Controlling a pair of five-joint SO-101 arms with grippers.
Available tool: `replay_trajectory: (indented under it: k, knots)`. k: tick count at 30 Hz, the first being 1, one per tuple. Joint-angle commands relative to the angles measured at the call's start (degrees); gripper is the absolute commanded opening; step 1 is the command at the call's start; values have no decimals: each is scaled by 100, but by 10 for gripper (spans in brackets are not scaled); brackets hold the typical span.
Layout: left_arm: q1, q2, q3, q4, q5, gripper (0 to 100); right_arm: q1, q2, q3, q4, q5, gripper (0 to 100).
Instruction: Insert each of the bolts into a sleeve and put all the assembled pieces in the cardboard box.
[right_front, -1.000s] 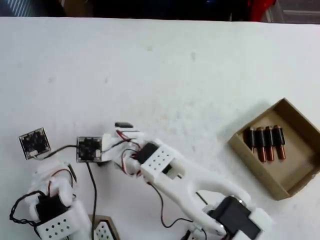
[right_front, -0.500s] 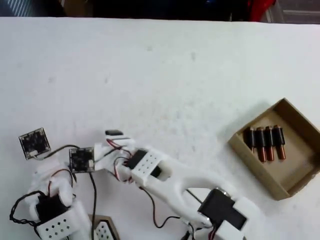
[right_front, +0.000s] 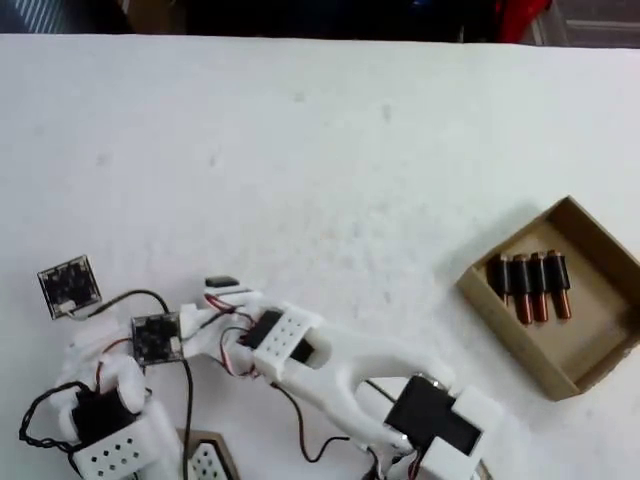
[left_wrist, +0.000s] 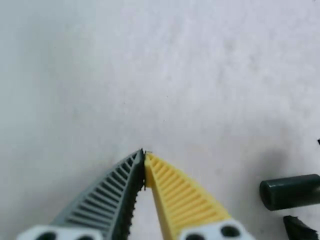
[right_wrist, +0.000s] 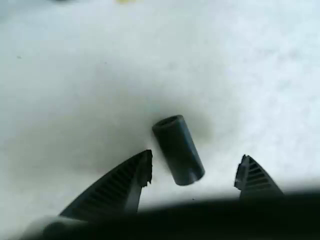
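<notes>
The sleeve (right_wrist: 178, 150) lies between the widely spread fingers of the right gripper (right_wrist: 195, 159) — untouched. Near the sleeve, the left gripper (left_wrist: 144, 155) is pinched together, empty — the cardboard box (right_front: 598, 322) stands well apart.

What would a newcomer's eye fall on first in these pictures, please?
Probably the cardboard box at the right of the high view, with four assembled pieces lined up inside. Next, the black sleeve lying on the table between the fingers of the open right gripper, with the shut left gripper close by.
</notes>
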Motion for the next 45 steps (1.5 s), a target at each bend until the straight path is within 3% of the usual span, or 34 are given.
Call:
replay_trajectory:
  k: [1,5,12,21,45]
  knots:
    - [-57,-48,-220,-141,-53,22,-57,-31,-79,-110,53,254]
    - [-57,-48,-220,-141,-53,22,-57,-31,-79,-110,35,219]
    - [-57,-48,-220,-141,-53,22,-57,-31,-70,-110,18,12]
    - [-57,-48,-211,-141,-53,22,119,-31,-53,-101,53,18]
    - [-57,-48,-167,-149,-53,23,1640,-101,-484,-66,18,18]
